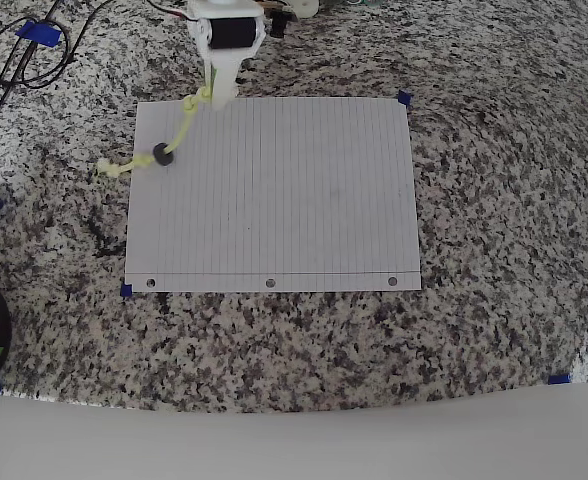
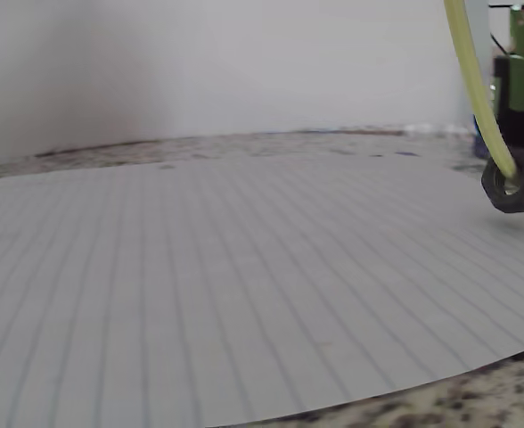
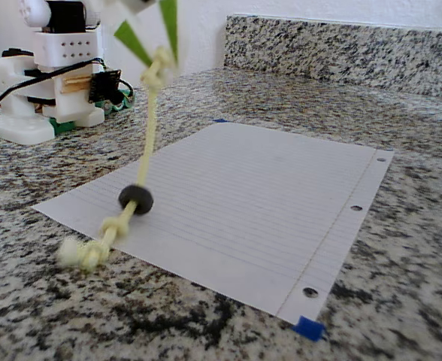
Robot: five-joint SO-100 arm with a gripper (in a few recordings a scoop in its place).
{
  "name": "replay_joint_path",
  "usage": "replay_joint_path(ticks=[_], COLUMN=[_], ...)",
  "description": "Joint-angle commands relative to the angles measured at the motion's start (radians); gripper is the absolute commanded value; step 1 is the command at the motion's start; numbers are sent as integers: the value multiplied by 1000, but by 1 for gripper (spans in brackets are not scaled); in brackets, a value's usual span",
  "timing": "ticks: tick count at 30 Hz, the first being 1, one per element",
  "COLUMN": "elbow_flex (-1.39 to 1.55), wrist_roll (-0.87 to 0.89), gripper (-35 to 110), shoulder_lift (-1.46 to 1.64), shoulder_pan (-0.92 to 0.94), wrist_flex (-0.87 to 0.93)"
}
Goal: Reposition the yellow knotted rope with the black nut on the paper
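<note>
In the overhead view the paper (image 1: pixel 274 190) lies flat on the speckled bench (image 1: pixel 504 200), bare stone all around it and most of the sheet free, while the tool (image 1: pixel 217 92) at the paper's far edge near its left corner is clamped on the upper knot of the yellow knotted rope (image 1: pixel 179 130), which slants down-left across that corner through the black nut (image 1: pixel 162 154) to an end knot off the paper's left edge. The wrist view shows the rope (image 2: pixel 478 89) running steeply down into the nut (image 2: pixel 511 184) at the paper's (image 2: pixel 226 294) right side. In the fixed view the green fingers (image 3: pixel 168 22) pinch the top knot, the rope (image 3: pixel 147 143) hangs nearly upright over the paper's (image 3: pixel 266 195) near-left corner, and the nut (image 3: pixel 135 198) sits low with the bottom knot beyond the edge on the bench (image 3: pixel 401 113).
</note>
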Motion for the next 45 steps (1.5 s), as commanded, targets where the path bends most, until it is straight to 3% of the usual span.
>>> replay_joint_path(ticks=[1,9,23,45], elbow_flex=[-21,-20,92,495], wrist_roll=[-138,-337,-304,293], gripper=[0,0,0,3], shoulder_lift=[91,247,281,351], shoulder_pan=[-20,-48,-253,-609], wrist_flex=[-5,-32,-15,-328])
